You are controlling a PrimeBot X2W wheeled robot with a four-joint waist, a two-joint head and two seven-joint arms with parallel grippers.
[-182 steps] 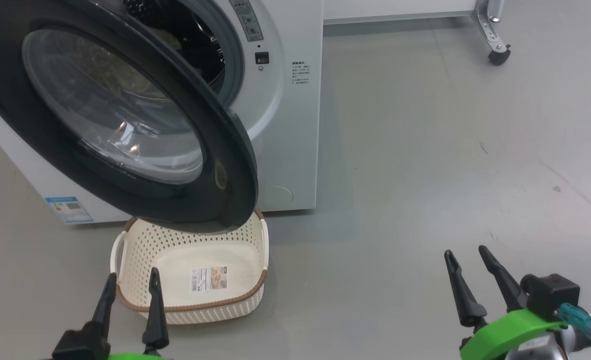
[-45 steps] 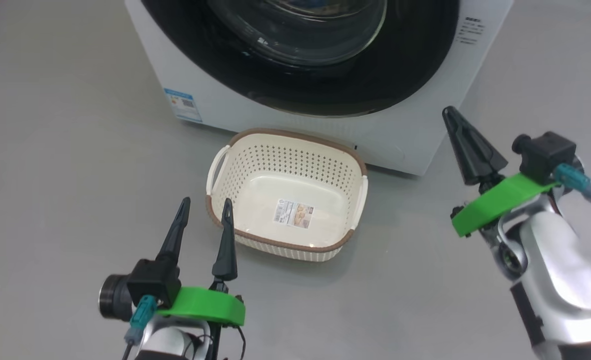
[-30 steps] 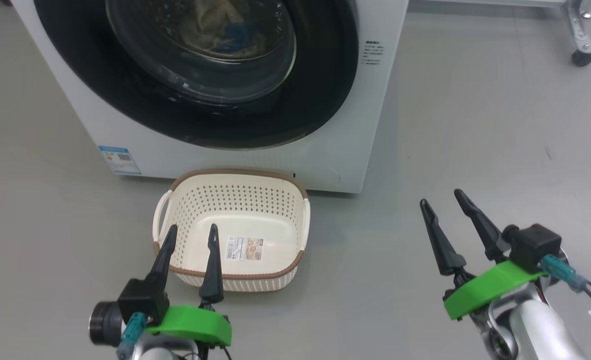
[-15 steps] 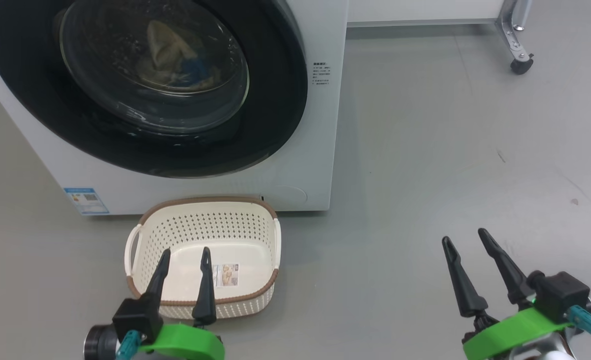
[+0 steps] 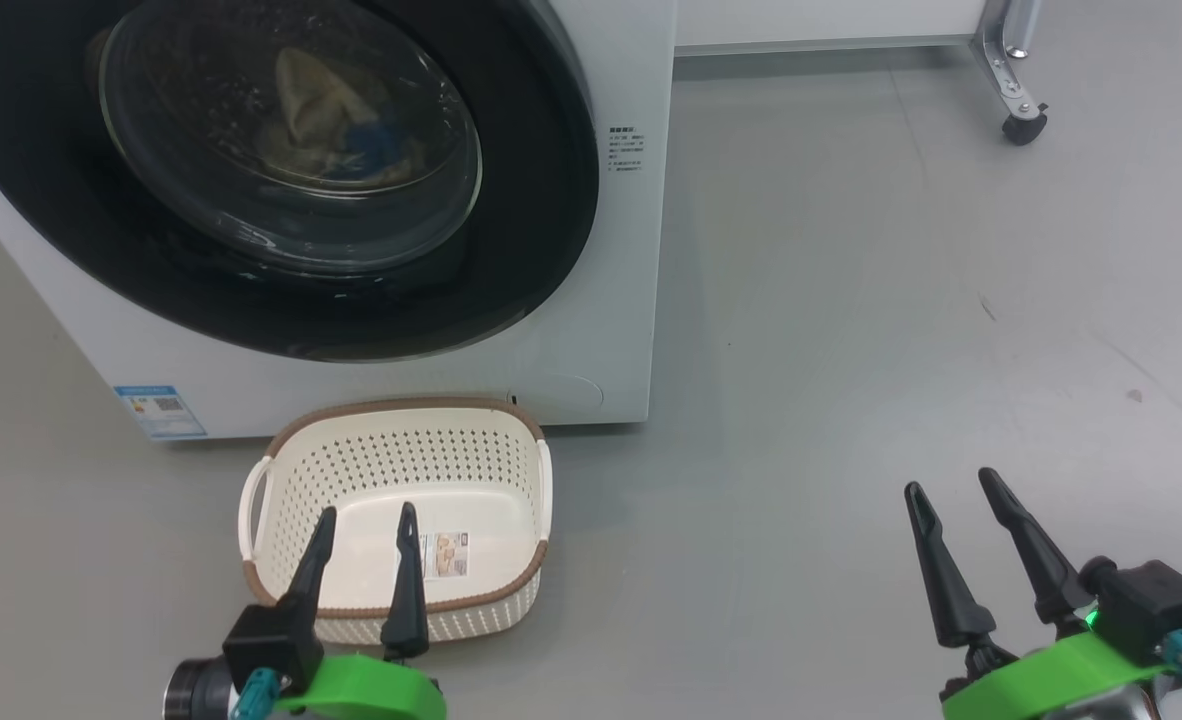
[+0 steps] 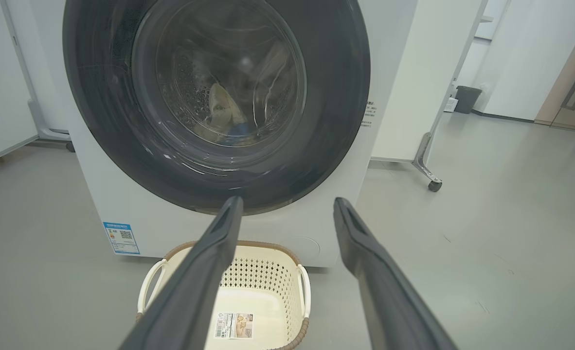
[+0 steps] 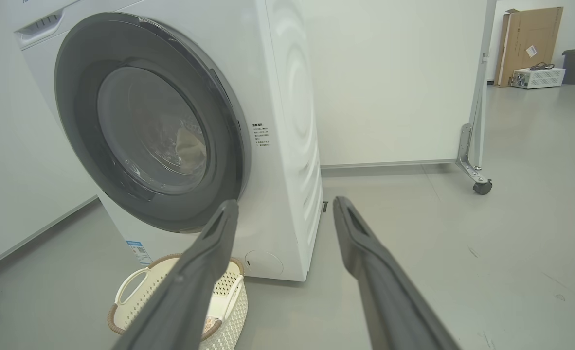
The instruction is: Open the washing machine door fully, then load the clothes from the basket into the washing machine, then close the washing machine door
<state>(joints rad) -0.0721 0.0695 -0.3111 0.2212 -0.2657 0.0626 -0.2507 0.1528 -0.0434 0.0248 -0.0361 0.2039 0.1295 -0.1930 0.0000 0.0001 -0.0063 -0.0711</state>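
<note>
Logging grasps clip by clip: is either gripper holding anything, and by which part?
Nothing is held. The left gripper and the right gripper both stand open and empty; the clothes lie behind the shut washing machine door.

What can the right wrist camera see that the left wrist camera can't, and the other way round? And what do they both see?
Right wrist view: the washing machine from an angle, with its ribbed white side, plus a cardboard box leaning on the far wall with a white case beside it.
Left wrist view: the blue trim of the clothes, and a tan door at the far right.
Both: the washing machine door shut, the cream clothes behind its glass, the basket on the floor in front, and a caster wheel.
</note>
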